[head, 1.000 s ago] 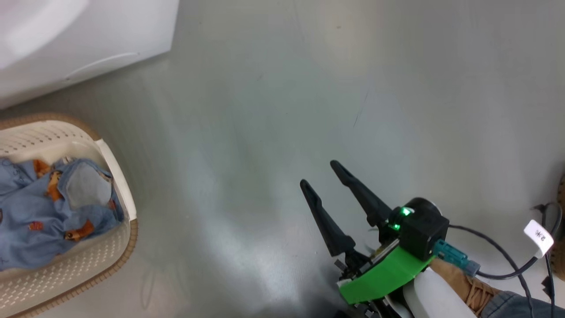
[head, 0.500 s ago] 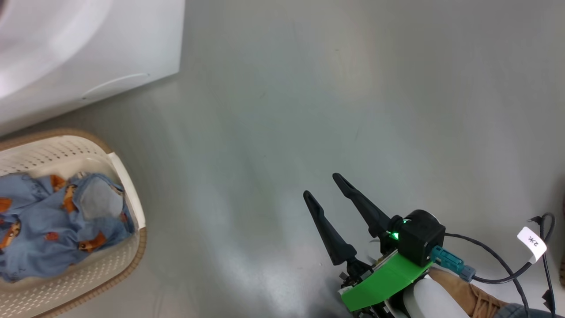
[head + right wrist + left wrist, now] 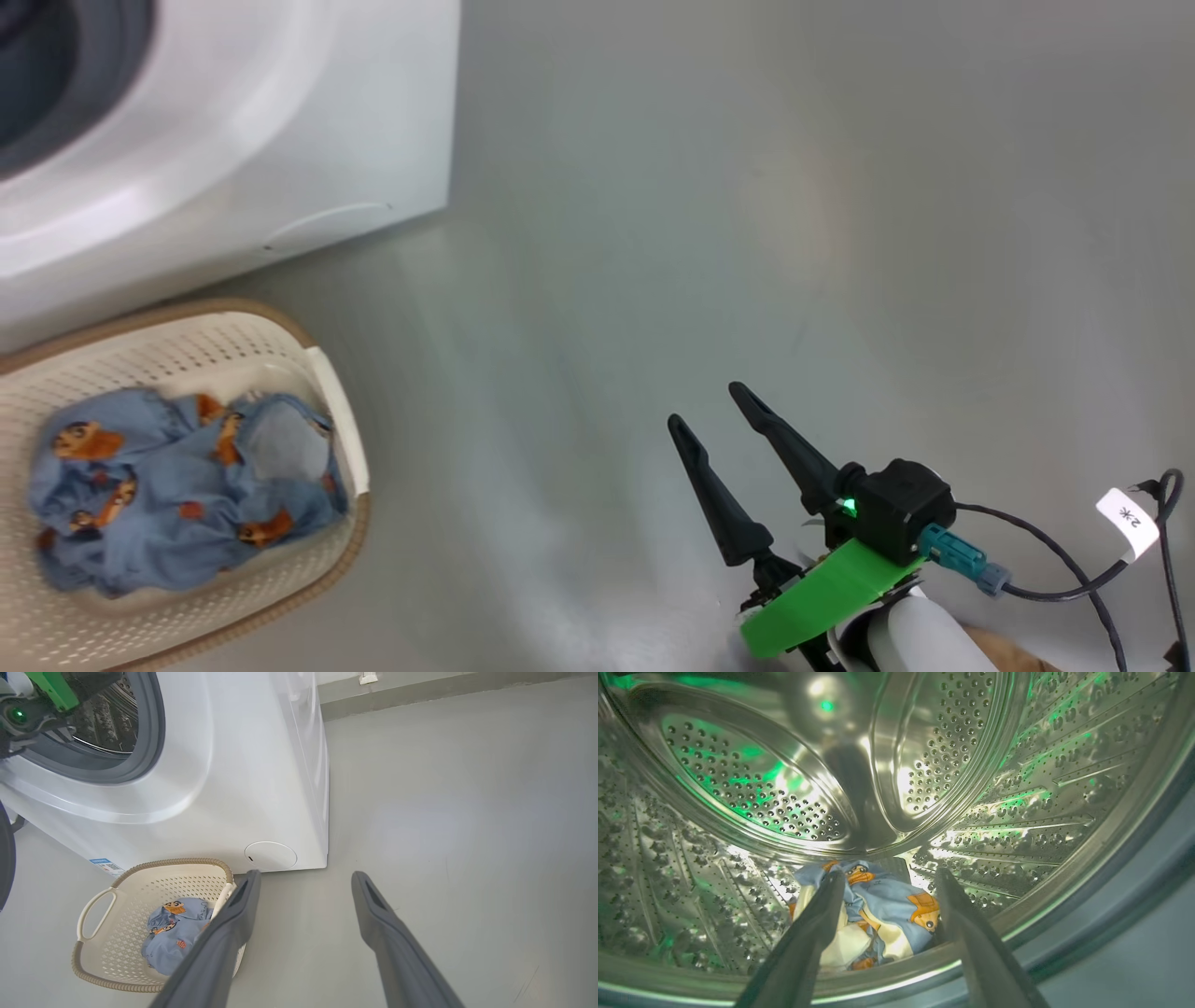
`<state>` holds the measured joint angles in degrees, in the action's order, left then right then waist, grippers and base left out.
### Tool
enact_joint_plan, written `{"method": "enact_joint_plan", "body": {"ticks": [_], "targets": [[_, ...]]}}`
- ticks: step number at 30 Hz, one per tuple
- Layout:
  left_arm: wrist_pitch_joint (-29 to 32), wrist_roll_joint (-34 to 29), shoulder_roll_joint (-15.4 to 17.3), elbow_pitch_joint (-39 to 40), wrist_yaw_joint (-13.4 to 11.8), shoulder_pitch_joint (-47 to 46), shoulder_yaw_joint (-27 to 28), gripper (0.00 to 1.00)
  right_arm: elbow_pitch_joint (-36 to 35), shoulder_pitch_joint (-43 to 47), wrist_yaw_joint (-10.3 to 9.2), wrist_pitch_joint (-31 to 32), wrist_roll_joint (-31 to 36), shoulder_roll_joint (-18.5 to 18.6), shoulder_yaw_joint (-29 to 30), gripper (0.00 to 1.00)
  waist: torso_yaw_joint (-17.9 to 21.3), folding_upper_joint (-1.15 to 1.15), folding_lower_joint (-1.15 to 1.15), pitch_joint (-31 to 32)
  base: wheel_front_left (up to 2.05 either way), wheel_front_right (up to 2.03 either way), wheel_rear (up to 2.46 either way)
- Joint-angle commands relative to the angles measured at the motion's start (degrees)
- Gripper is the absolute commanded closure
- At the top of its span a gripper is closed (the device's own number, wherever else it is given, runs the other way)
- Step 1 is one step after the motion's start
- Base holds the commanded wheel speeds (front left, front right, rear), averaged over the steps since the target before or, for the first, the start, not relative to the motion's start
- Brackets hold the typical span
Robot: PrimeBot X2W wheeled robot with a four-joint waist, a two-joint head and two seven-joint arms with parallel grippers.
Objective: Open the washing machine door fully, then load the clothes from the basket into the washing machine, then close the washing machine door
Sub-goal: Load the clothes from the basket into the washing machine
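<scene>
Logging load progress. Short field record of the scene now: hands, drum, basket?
left hand: open, reaching into the drum
drum contents: one blue and cream garment lying at the bottom, seen between the fingers
right hand: open, empty, over bare floor
basket: on the floor beside the washing machine
basket contents: blue printed clothes
stage: loading partly done
</scene>
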<state>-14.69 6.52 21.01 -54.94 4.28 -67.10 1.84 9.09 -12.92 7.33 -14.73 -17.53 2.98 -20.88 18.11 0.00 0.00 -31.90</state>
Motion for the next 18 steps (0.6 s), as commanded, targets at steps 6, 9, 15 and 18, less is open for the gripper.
{"method": "enact_joint_plan", "body": {"ticks": [6,9,15,18], "targets": [[-0.30,2.32,-2.19,4.86,-0.51,8.12,1.82,0.00,0.53,0.86,0.16,-0.27,2.78,-0.11,2.00,0.00,-5.63,0.00,0.00,6.78,0.00,0.00,0.00],[-0.30,2.62,-4.78,7.12,0.12,12.47,1.33,0.00,1.36,0.84,0.16,-0.27,4.27,-0.11,3.68,0.00,-7.75,0.00,0.00,9.23,0.00,0.00,0.00],[-0.30,4.33,-8.78,10.87,1.61,19.65,1.01,0.00,2.67,1.33,0.16,-0.27,6.52,-0.11,6.63,0.00,-11.35,0.00,0.00,13.26,0.00,0.00,0.00],[-0.30,5.69,-10.86,12.85,2.35,24.68,0.66,0.00,3.13,1.90,0.16,-0.27,7.36,-0.11,8.42,0.00,-13.12,0.00,0.00,15.86,0.00,0.00,0.00]]}}
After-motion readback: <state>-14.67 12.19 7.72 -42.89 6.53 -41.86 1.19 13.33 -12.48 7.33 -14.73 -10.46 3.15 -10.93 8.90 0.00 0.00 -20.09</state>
